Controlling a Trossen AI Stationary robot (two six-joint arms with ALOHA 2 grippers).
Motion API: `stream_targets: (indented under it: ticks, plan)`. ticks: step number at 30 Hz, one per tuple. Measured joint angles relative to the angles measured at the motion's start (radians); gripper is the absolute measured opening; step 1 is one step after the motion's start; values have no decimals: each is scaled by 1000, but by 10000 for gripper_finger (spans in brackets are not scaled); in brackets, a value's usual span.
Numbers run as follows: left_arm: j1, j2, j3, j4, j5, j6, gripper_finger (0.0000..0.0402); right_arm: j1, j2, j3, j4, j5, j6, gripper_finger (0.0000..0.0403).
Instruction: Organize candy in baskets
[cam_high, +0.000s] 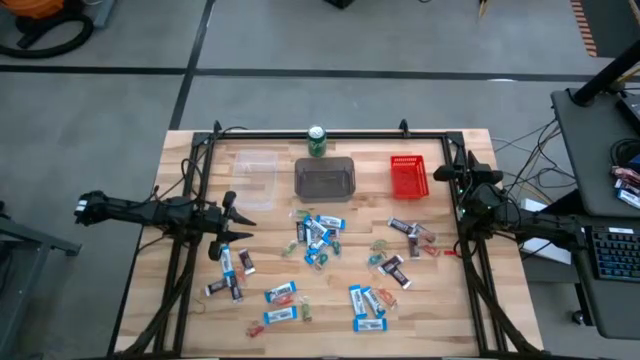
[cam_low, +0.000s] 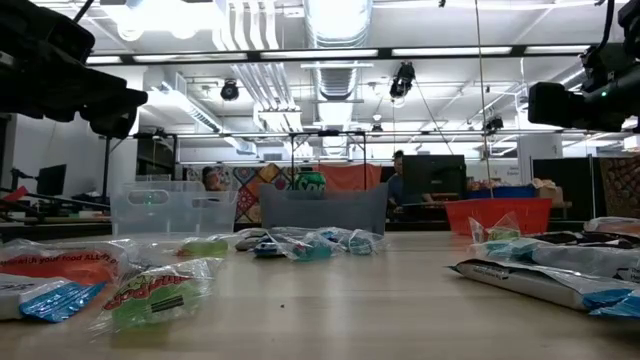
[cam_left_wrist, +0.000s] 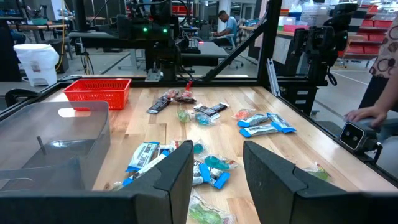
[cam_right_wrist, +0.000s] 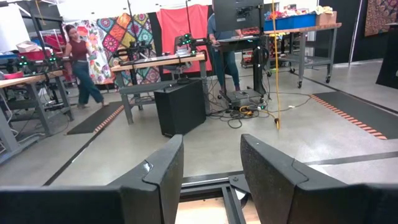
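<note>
Wrapped candy lies scattered over the wooden table: blue-and-white bars (cam_high: 318, 235) (cam_left_wrist: 264, 126), dark bars (cam_high: 398, 268) and small green and red pieces (cam_low: 160, 295). Three baskets stand in a row along the far side: clear (cam_high: 255, 172) (cam_low: 170, 208), grey (cam_high: 325, 178) (cam_low: 322, 210) and red (cam_high: 408, 175) (cam_left_wrist: 99, 92). My left gripper (cam_high: 238, 218) (cam_left_wrist: 217, 168) hovers level and open at the table's left side, pointing across the candy. At the right edge my right gripper (cam_high: 447, 172) (cam_right_wrist: 211, 168) stands open, above the table, facing past the far edge. Neither holds anything.
A green drink can (cam_high: 317, 140) stands behind the grey basket at the far edge. A black frame (cam_high: 330, 132) runs round the table. A person's hand (cam_left_wrist: 367, 115) shows beyond the table's near side in the left wrist view. People stand in the room behind.
</note>
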Motion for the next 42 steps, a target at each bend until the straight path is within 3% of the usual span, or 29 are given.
stream_targets:
  ticks: [22,26,30,35,37,38,40,42]
  plan:
    - [0,0,0,7,-1,0,125,0,0,0,0,0,0,150]
    - [-2,2,0,156,38,-11,125,0,0,0,0,0,0,150]
    - [-2,29,0,416,192,-270,125,0,0,0,0,0,0,150]
    - [-2,73,1,608,182,-251,125,0,0,0,0,0,32,150]
    - [-2,97,1,646,144,-226,125,2,0,0,-2,-9,125,150]
    - [-2,112,1,652,117,-236,125,11,0,0,-15,-50,206,150]
    - [-2,142,-1,682,45,-267,125,25,0,0,15,-324,368,150]
    - [-2,178,0,739,-68,-277,125,14,23,0,148,-599,363,150]
